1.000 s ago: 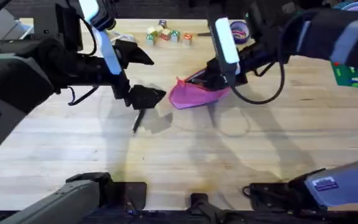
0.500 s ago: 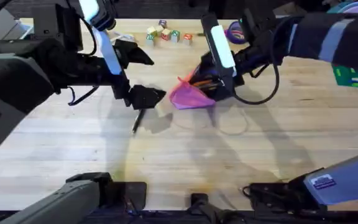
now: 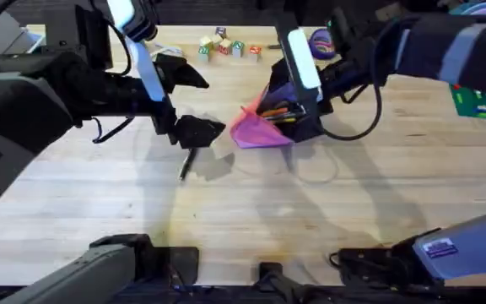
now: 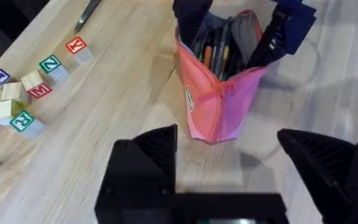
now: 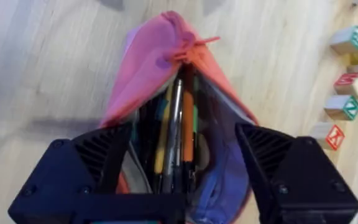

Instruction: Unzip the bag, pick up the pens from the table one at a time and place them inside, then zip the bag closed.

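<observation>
- Here, the pink bag (image 3: 261,128) sits mid-bench (image 3: 310,211), mouth unzipped, pens inside.
- Right claw (image 5: 182,158) spread wide, astride the mouth.
- Left claw (image 4: 232,158) gapes empty nearby.
- Soft, floppy fabric; likely best pinched at the zipper edge.

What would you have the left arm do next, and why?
Probably lower the left gripper, whose fingers are open and empty, onto the dark pen lying on the table close by it, then close on it. The pink pouch is already unzipped, with the right gripper spread at its mouth, so it looks ready to take this pen.
</observation>
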{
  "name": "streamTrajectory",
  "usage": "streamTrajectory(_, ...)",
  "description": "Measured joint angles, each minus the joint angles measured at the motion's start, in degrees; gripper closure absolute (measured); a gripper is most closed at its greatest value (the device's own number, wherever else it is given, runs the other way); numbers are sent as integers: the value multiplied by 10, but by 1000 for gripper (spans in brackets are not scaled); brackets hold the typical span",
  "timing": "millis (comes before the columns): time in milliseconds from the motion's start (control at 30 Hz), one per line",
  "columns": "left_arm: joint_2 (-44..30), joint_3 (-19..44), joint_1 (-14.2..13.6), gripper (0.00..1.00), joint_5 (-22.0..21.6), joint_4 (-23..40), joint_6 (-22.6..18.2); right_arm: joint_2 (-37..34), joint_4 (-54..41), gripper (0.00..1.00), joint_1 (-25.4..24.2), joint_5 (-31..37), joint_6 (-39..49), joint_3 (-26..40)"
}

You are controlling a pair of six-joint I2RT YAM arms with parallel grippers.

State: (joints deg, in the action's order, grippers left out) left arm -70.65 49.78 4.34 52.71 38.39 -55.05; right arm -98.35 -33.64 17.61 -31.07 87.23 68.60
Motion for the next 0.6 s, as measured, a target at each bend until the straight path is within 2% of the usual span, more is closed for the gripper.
streamTrajectory(167,0,0,0,7,-3,0,0,53,-6,4,0,-1,-70,0)
streamTrajectory(600,0,0,0,7,-61,3,2,220,-33,4,0,-1,-256,0)
